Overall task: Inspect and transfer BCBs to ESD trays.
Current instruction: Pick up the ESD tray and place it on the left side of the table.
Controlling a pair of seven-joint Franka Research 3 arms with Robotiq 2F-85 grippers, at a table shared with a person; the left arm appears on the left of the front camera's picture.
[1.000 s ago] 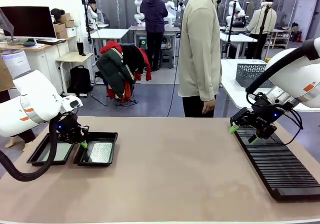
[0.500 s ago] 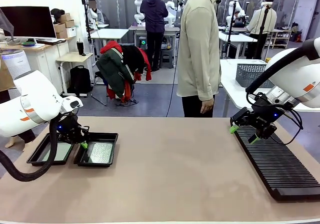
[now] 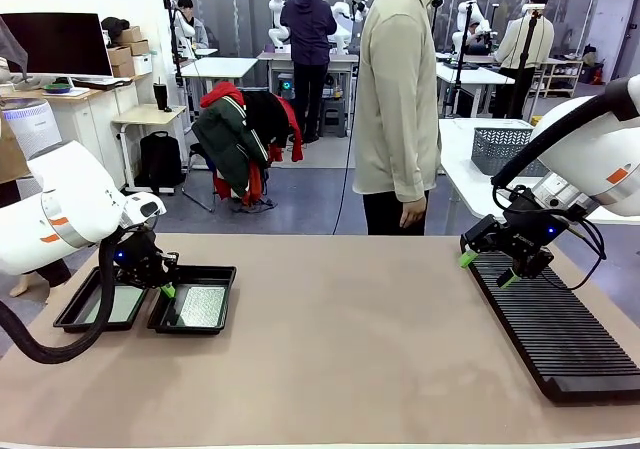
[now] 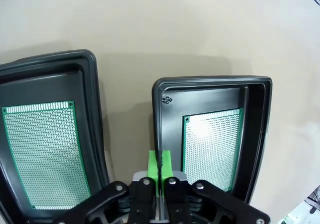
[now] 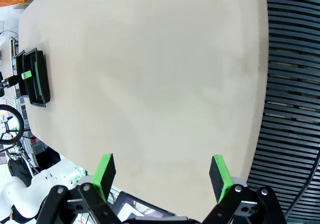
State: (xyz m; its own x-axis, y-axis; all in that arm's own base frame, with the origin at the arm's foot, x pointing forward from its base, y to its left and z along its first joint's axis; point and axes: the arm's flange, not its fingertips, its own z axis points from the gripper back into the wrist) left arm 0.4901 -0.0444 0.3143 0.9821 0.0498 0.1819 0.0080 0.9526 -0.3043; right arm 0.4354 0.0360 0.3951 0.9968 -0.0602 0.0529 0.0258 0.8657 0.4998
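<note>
In the front view, the left end effector [image 3: 165,285] is down at the right-hand one of the two black trays [image 3: 218,274] at the desk's [image 3: 340,339] left end, each tray carrying one green board [image 3: 200,305]. The right end effector [image 3: 487,267] is hanging spread wide above the black slotted rack [image 3: 560,339]. A person [image 3: 400,99] is standing at the far side.

In the left wrist view, the green pads [image 4: 159,163] are pinching the left wall of the right-hand tray; a board [image 4: 212,149] is lying flat in each tray.

In the right wrist view, the fingers [image 5: 105,171] are standing far apart over bare desk [image 5: 150,74], the rack [image 5: 292,84] beside them.
</note>
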